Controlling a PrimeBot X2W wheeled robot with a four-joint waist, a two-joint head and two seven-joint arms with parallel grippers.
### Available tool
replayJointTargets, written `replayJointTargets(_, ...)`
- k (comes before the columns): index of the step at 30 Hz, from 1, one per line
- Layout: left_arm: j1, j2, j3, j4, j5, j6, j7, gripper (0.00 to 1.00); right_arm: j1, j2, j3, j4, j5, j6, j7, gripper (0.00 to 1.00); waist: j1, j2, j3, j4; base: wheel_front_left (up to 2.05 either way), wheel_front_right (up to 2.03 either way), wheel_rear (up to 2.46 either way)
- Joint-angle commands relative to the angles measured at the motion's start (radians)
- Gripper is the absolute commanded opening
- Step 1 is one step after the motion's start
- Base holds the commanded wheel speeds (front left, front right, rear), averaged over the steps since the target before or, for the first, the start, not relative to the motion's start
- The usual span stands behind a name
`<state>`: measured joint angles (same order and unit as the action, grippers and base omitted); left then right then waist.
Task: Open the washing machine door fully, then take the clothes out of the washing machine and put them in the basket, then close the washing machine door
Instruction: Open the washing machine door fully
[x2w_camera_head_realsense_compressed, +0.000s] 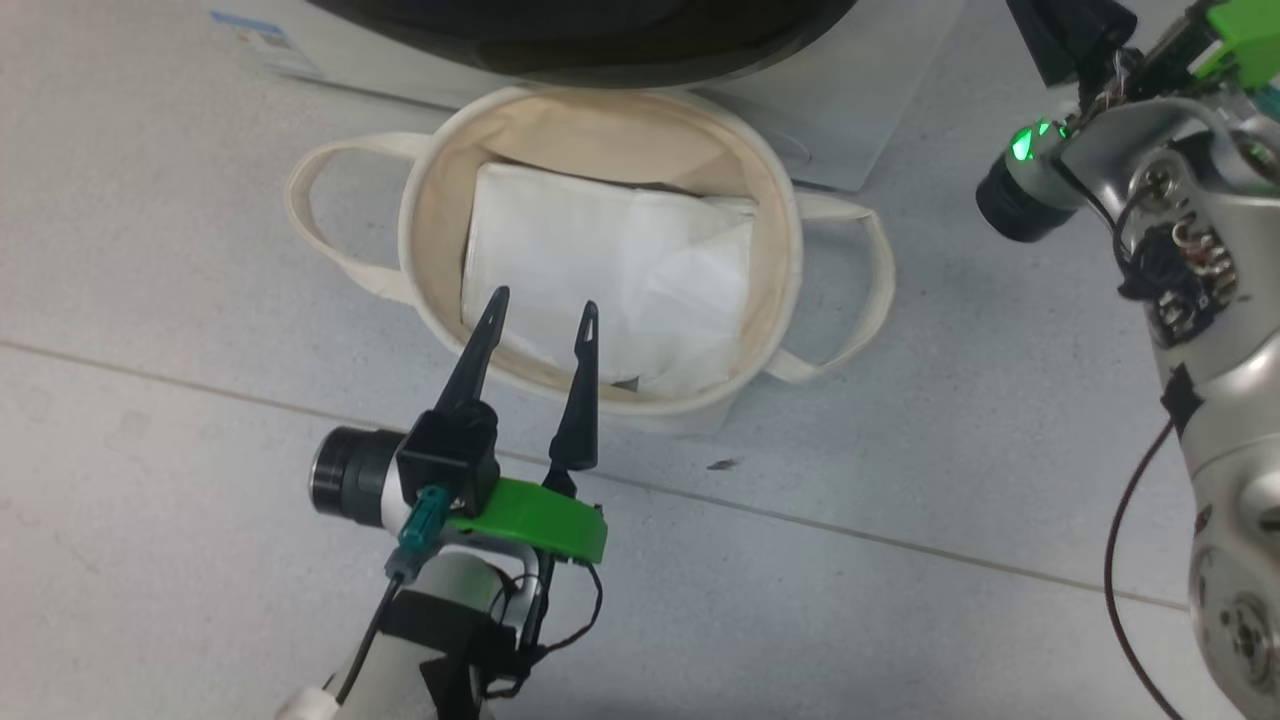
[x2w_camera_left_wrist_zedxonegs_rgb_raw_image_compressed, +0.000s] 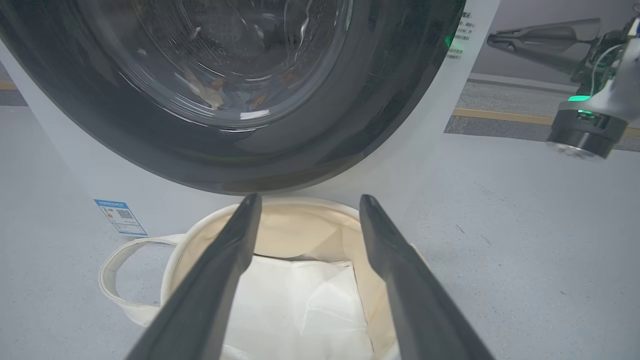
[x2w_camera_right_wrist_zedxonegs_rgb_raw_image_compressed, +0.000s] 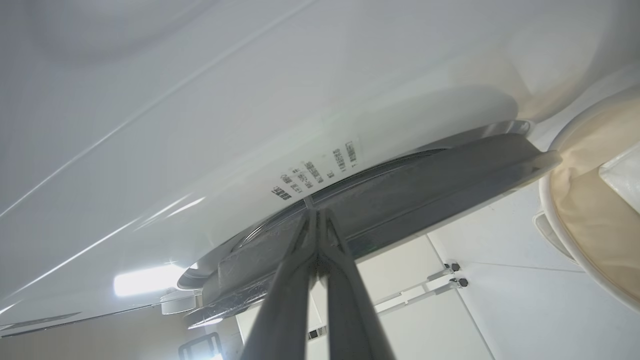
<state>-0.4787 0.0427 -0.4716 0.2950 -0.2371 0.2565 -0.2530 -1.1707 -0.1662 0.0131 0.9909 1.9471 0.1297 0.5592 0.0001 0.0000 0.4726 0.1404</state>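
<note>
The washing machine (x2w_camera_left_wrist_zedxonegs_rgb_raw_image_compressed: 430, 150) stands white behind the basket. The washing machine door (x2w_camera_left_wrist_zedxonegs_rgb_raw_image_compressed: 300, 150), black-rimmed with a glass bowl, lies against its front. Through the glass I see bits of the clothes (x2w_camera_left_wrist_zedxonegs_rgb_raw_image_compressed: 212, 95), pale with orange marks. The cream basket (x2w_camera_head_realsense_compressed: 420, 200) sits on the floor under the door and holds a flat white sheet (x2w_camera_head_realsense_compressed: 610, 270). My left gripper (x2w_camera_head_realsense_compressed: 543, 300) hangs open over the basket's near rim with nothing between its fingers. My right gripper (x2w_camera_right_wrist_zedxonegs_rgb_raw_image_compressed: 316, 215) is shut on nothing, its tips at the seam between the door's rim (x2w_camera_right_wrist_zedxonegs_rgb_raw_image_compressed: 400, 190) and the white front.
Grey tiled floor (x2w_camera_head_realsense_compressed: 200, 450) spreads around the basket. A blue label sticker (x2w_camera_left_wrist_zedxonegs_rgb_raw_image_compressed: 120, 217) is on the machine's lower front. My right forearm (x2w_camera_head_realsense_compressed: 1200, 300) rises at the right of the head view. The basket's strap handles (x2w_camera_head_realsense_compressed: 300, 200) stick out on both sides.
</note>
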Motion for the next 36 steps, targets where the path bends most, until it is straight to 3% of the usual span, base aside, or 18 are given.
replayJointTargets(1, -0.023, 0.008, 0.019, -0.035, -0.009, 0.011, -0.009, 1.0, -0.059, 0.015, 0.011, 0.012, 0.04, 0.001, 0.048, 0.0, -0.0001, 0.0, 0.02, 0.01, 0.0, 0.0, 0.0)
replayJointTargets(7, -0.045, 0.008, -0.007, -0.037, -0.028, 0.017, -0.009, 1.0, -0.145, 0.005, 0.038, 0.1, 0.07, 0.001, 0.114, 0.0, -0.0001, 0.0, 0.039, 0.029, 0.0, 0.0, 0.0)
replayJointTargets(21, -0.075, 0.008, -0.031, -0.091, -0.042, 0.04, -0.009, 1.0, -0.274, 0.008, 0.072, 0.197, 0.069, 0.001, 0.112, 0.0, -0.0001, 0.0, 0.094, 0.062, 0.0, 0.0, 0.0)
replayJointTargets(36, -0.092, 0.008, -0.034, -0.127, -0.045, 0.047, -0.009, 1.0, -0.299, 0.065, 0.138, 0.29, 0.067, 0.001, 0.242, 0.0, -0.0001, 0.0, 0.118, 0.067, 0.0, 0.0, 0.0)
